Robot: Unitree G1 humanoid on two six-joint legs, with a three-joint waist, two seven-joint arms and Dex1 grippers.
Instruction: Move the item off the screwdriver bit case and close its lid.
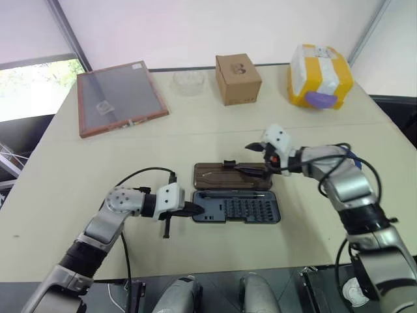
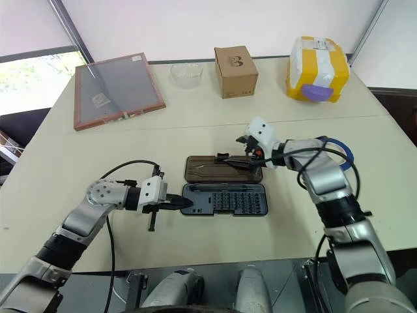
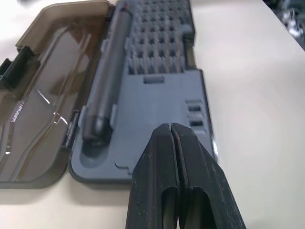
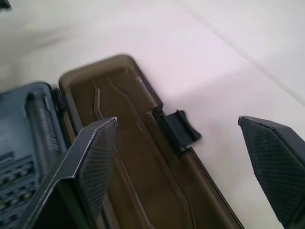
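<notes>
The screwdriver bit case lies open and flat in the middle of the table. Its grey-blue tray (image 1: 251,207) is on the near side, and the dark brown lid (image 1: 218,175) is folded out on the far side. My left gripper (image 1: 195,210) is shut, and its tip (image 3: 170,128) rests over the tray's left end beside the dark driver handle (image 3: 107,81). My right gripper (image 2: 236,151) stands open above the lid's far edge, one finger on each side of the black latch tab (image 4: 178,129). The roll of blue tape (image 2: 345,155) lies off the case to the right, partly hidden by my right forearm.
A wood-framed panel (image 1: 120,96) lies at the far left. A clear round dish (image 1: 189,81), a cardboard box (image 1: 238,79) and a yellow-and-white package (image 1: 319,76) stand along the back. The table's front edge runs just beyond the tray's near side.
</notes>
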